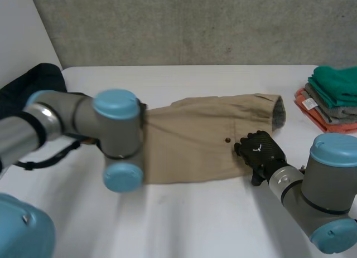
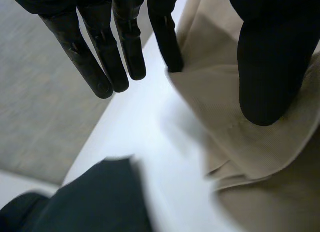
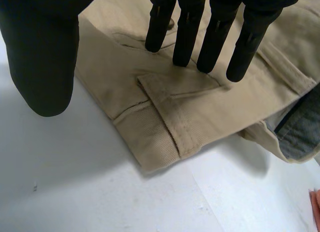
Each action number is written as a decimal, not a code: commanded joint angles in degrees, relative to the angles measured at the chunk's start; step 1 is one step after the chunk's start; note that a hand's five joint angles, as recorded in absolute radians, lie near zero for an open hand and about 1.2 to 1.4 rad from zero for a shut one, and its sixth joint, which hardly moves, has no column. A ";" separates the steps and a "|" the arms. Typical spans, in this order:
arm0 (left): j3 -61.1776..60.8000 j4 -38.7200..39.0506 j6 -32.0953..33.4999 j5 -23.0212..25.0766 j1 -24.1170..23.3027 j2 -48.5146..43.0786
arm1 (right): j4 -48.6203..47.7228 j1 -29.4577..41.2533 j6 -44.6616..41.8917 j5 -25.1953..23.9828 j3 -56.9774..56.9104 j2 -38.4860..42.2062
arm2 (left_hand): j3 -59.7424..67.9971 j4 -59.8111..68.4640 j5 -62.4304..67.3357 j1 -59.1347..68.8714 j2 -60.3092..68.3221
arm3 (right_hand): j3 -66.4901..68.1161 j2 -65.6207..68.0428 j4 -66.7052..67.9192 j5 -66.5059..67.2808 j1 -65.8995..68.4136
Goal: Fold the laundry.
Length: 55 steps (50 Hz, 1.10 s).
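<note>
Khaki garment [image 1: 201, 141] partly behind left arm [image 1: 114, 130]; left hand [image 2: 107, 51] seemingly touching edge.

Bare bench [image 1: 195, 213] lies open before the trousers [image 1: 189, 141]; a clothes stack [image 1: 334, 99] blocks the right, dark cloth [image 1: 33, 82] the left.

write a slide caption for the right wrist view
Open right hand over the belt-loop corner of khaki trousers on a white table

It looked like a robot lab bench: a bare white table [image 1: 195, 219], a rough grey wall [image 1: 195, 24] at twelve o'clock, folded clothes [image 1: 333, 96] stacked at three, a dark garment [image 1: 28, 85] heaped at nine.
</note>
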 commanded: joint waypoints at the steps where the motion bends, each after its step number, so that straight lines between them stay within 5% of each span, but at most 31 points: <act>1: -3.82 0.18 0.81 3.30 6.83 4.37 | -0.03 0.48 -0.04 0.15 -0.54 0.13 | 2.88 2.93 3.00 2.66 2.95 | 8.19 7.55 7.98 8.64 8.49; 10: -16.39 1.41 -2.00 9.98 6.12 14.21 | -2.05 -0.67 0.13 0.77 -0.54 -0.04 | -11.92 -11.88 -11.80 -12.15 -11.85 | 25.83 25.19 25.63 26.28 26.13; 14: -26.21 3.43 -1.83 15.34 6.04 22.28 | -2.49 -0.93 0.13 0.33 -0.97 -0.13 | -13.10 -13.06 -12.99 -13.33 -13.04 | 50.42 49.78 50.22 50.88 50.73; 25: -41.62 0.01 -1.21 19.22 3.05 31.63 | 4.78 -0.06 5.74 -2.66 -3.87 -5.12 | 1.19 1.24 1.31 0.97 1.26 | 50.44 49.80 50.24 50.89 50.74; 30: -40.49 -0.61 -1.65 18.43 4.01 27.33 | 10.77 0.74 10.41 -2.66 -6.86 -9.79 | -12.59 -12.55 -12.47 -12.82 -12.52 | 50.44 49.80 50.24 50.89 50.74; 39: -34.69 -1.84 -2.27 18.60 4.02 20.65 | 21.32 2.06 21.39 -2.49 -14.94 -15.77 | -14.28 -14.24 -14.17 -14.51 -14.22 | 50.44 49.80 50.24 50.89 50.74; 43: -30.91 -0.79 -3.32 17.29 3.49 17.40 | 25.45 2.41 24.47 -2.49 -18.11 -17.00 | -3.21 -3.17 -3.09 -3.44 -3.14 | 50.44 49.80 50.24 50.89 50.74; 48: -26.96 -0.17 -3.94 13.78 3.66 15.98 | 29.05 2.58 25.62 -2.31 -21.18 -17.88 | 46.67 46.71 46.78 46.44 46.73 | 50.44 49.80 50.24 50.89 50.74; 55: -26.33 1.06 -4.90 10.08 4.98 28.26 | 31.78 1.36 20.71 -2.66 -25.58 -19.37 | 46.76 46.80 46.88 46.53 46.83 | 50.44 49.80 50.24 50.89 50.74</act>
